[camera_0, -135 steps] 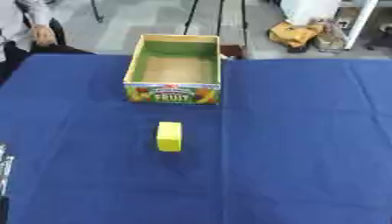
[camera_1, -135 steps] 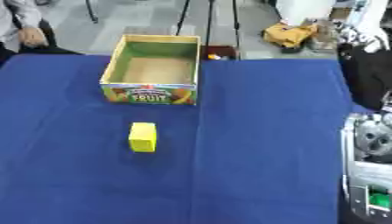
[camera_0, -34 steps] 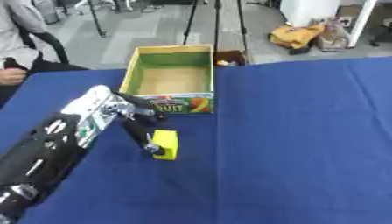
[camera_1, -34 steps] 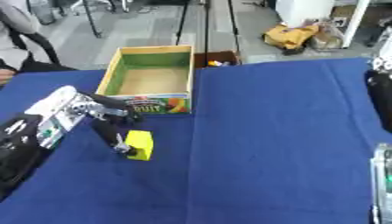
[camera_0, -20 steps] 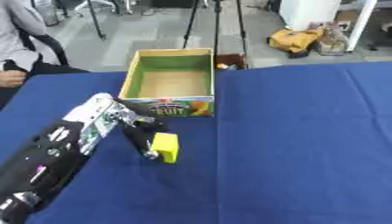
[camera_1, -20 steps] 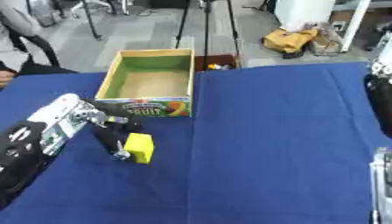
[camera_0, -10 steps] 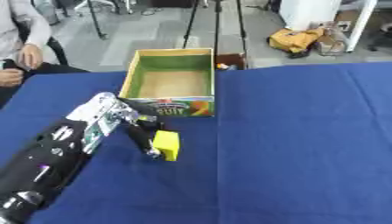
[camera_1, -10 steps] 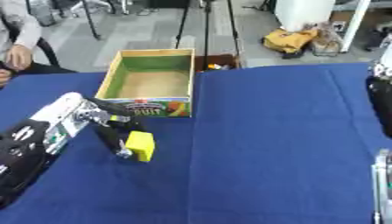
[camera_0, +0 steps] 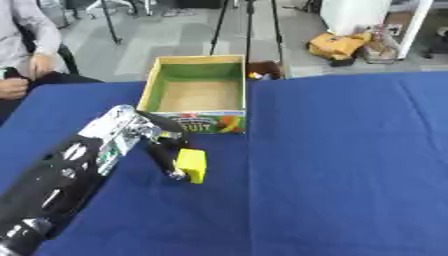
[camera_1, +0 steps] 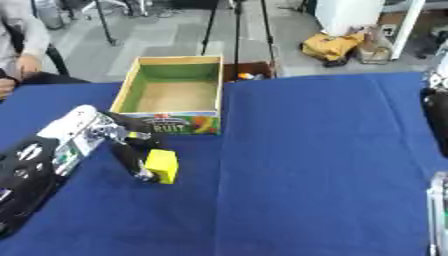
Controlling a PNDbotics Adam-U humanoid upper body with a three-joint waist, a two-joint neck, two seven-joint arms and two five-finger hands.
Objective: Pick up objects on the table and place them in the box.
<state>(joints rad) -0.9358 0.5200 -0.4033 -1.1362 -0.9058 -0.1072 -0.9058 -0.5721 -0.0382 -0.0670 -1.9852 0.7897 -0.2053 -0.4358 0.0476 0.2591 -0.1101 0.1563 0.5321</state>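
- Counter (camera_0: pixel 350 165): covered with a blue cloth; it carries the box and the block.
- Box (camera_0: pixel 198 91): an open cardboard carton with a green inner wall and a bare brown floor, standing toward the far side of the counter, left of centre. Its near face bears a fruit print. Nothing is visible inside it.
- Yellow block (camera_0: pixel 192 165): a small rectangular piece sitting on the cloth just near of the box's near wall and apart from it.
- Left hand (camera_0: pixel 166 150): the left arm enters from the near left corner and reaches diagonally toward the block. Dark fingers (camera_1: pixel 133 161) point downward and lie against the block's left face; another finger extends above, toward the box's near wall. The hand is partly spread at the block. Whether the block is pinched between the fingers cannot be told, since its right side shows no finger.
- Right hand: only part of the right hand shows at the right edge in the right eye view, its dark fingers pointing up.
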